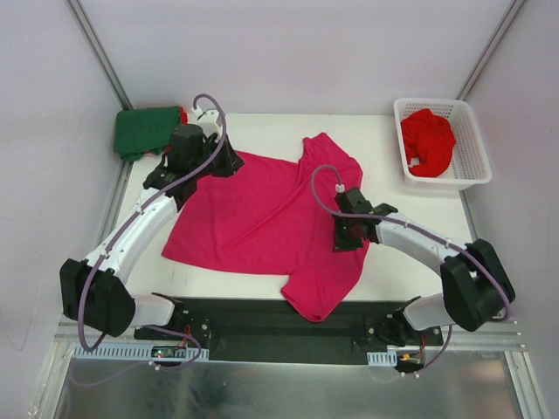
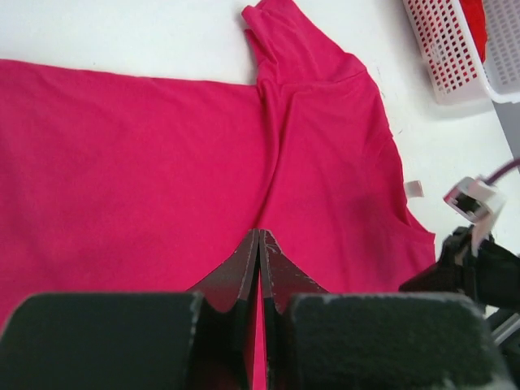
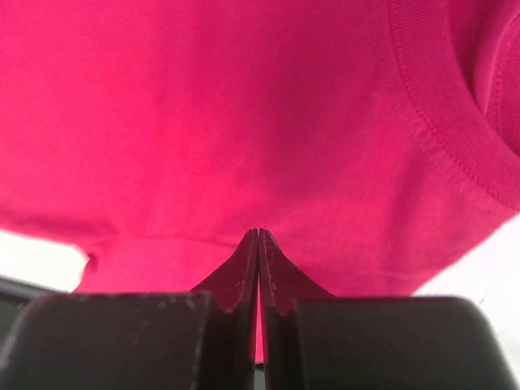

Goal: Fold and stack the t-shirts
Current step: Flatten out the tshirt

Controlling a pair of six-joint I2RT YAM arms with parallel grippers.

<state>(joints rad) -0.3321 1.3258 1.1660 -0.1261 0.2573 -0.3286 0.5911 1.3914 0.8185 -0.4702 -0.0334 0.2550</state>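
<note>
The magenta-pink cloth t-shirt (image 1: 262, 218) lies lengthwise across the worktop (image 1: 279, 127). The left gripper (image 2: 259, 237) is shut and empty above it and the right gripper (image 3: 257, 236) pinches its collar end.

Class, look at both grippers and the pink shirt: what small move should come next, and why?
Probably raise the right gripper a little. The left gripper is shut and empty, and the right gripper is shut on the pink shirt, which lies spread on the table, so lifting frees cloth for folding.
</note>
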